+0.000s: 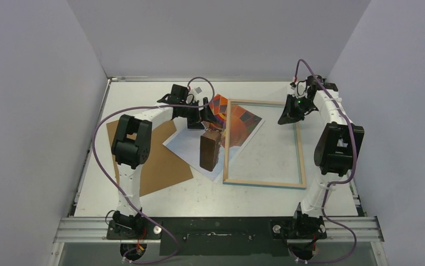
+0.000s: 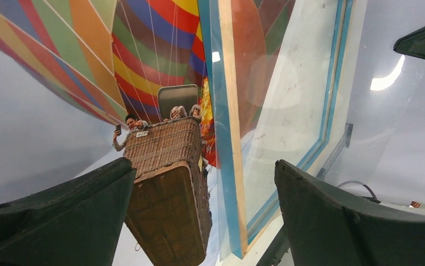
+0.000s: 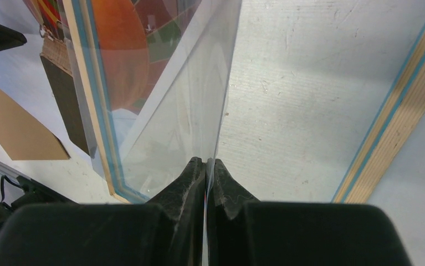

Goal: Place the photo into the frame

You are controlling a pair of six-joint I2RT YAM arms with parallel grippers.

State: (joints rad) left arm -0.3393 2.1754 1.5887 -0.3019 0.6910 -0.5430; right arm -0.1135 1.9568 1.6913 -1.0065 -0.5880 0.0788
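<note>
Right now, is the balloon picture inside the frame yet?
Mostly out. Only one corner of the photo lies within the frame; the rest sticks out leftward.

White, scuffed table (image 1: 210, 194) enclosed by three plain pale grey walls: back wall (image 1: 215, 33), left wall (image 1: 27, 111), right wall (image 1: 404, 66). Aluminium rail (image 1: 88, 228) along the near edge. Even, soft light.

One photo (image 1: 187, 147), one frame (image 1: 262, 182), one pane (image 3: 182, 111) (clear), one backing board (image 1: 163, 166).
</note>
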